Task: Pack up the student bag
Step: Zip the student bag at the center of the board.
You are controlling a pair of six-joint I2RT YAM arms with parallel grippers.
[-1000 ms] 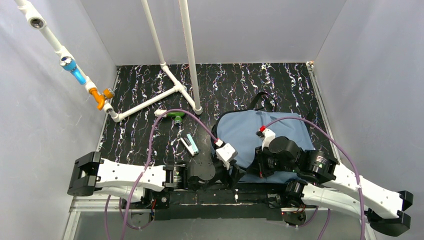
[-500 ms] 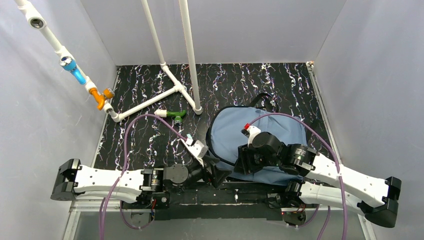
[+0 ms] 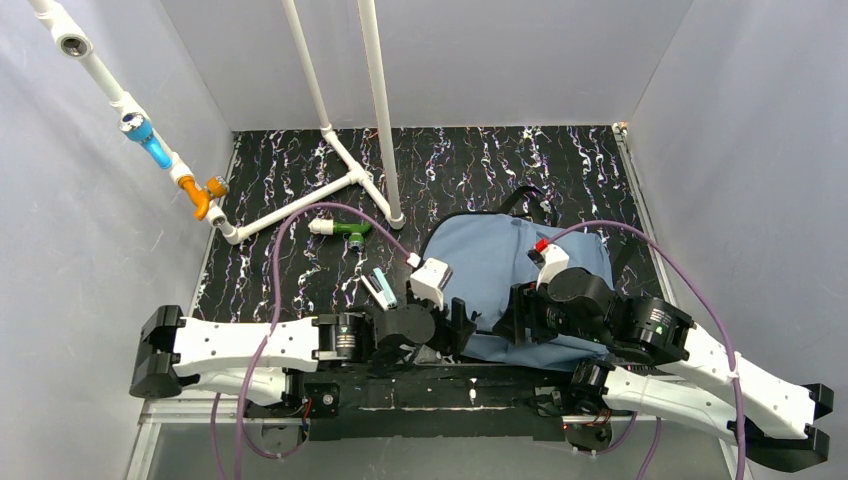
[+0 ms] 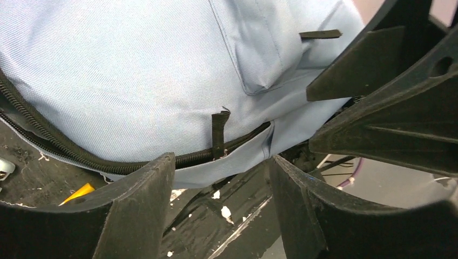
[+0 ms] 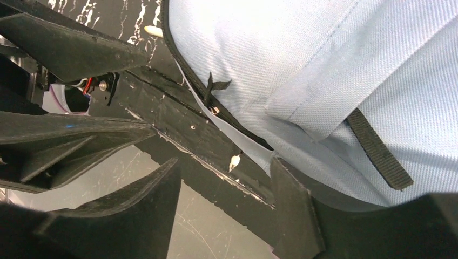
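Student bag (image 3: 500, 262): slate-blue, lying flat on the dark marbled table (image 3: 470, 160), right of centre, with its near edge at the table's near rim. Left gripper (image 4: 220, 158): jaws apart at the bag's near-left corner, beside the zipper (image 4: 70, 154), holding nothing. Right gripper (image 5: 226, 162): jaws apart at the bag's near edge, holding nothing.

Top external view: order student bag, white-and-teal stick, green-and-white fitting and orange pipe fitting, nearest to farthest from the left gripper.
From the left gripper:
1. student bag, at its fingertips, right.
2. white-and-teal stick, just behind, left.
3. green-and-white fitting, farther back on the mat.
4. orange pipe fitting, far left, up on the pipe.
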